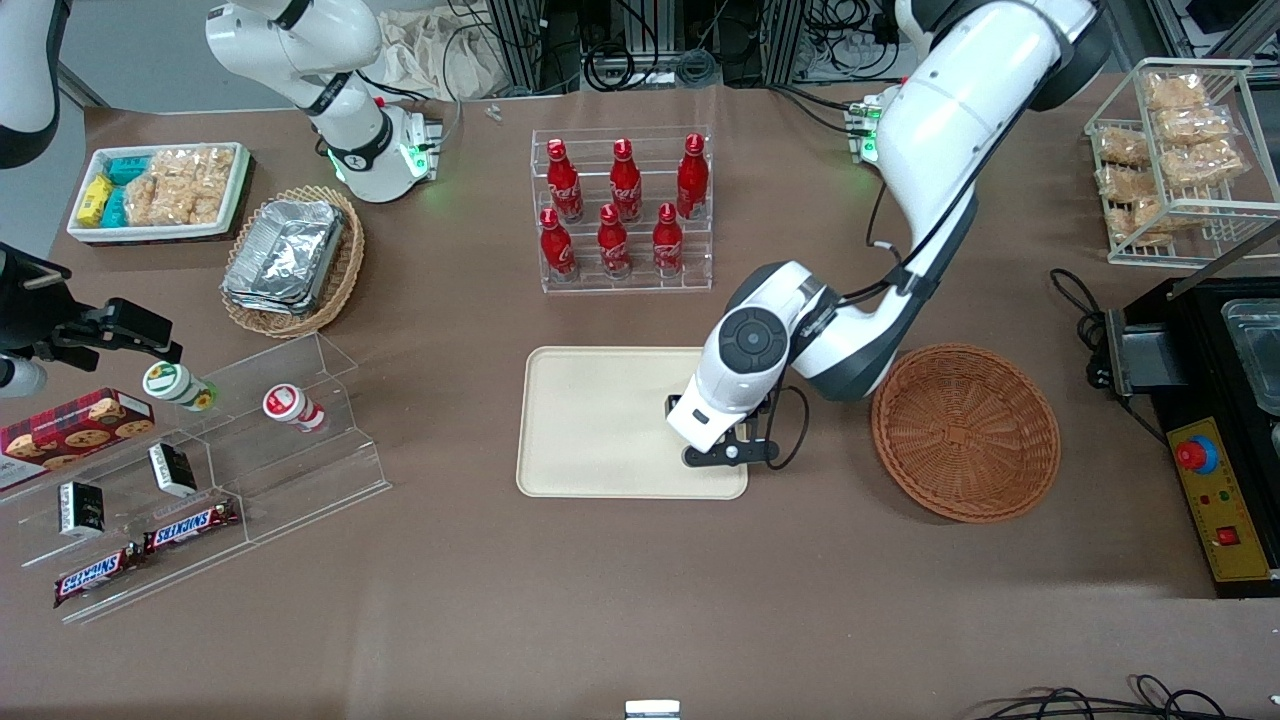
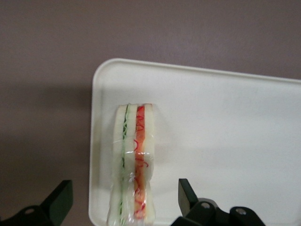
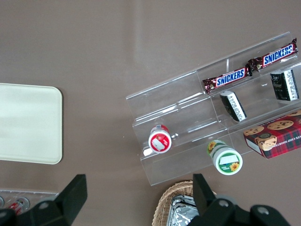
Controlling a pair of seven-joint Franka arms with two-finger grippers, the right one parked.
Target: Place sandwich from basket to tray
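Observation:
The sandwich [image 2: 134, 160], a plastic-wrapped wedge with green and red filling lines, stands on its edge on the cream tray [image 2: 225, 132], close to one short rim. My left gripper [image 2: 124, 190] is open, with one black finger on each side of the sandwich and apart from it. In the front view the gripper [image 1: 725, 445] hangs low over the tray's [image 1: 590, 420] end nearest the reddish-brown basket [image 1: 965, 432]. The arm hides the sandwich there. The basket shows nothing inside.
A rack of red bottles [image 1: 622, 210] stands farther from the front camera than the tray. A tan basket of foil trays [image 1: 292, 258], a white snack bin [image 1: 160, 190] and a clear snack shelf [image 1: 200, 470] lie toward the parked arm's end. A black control box [image 1: 1220, 480] stands beside the basket.

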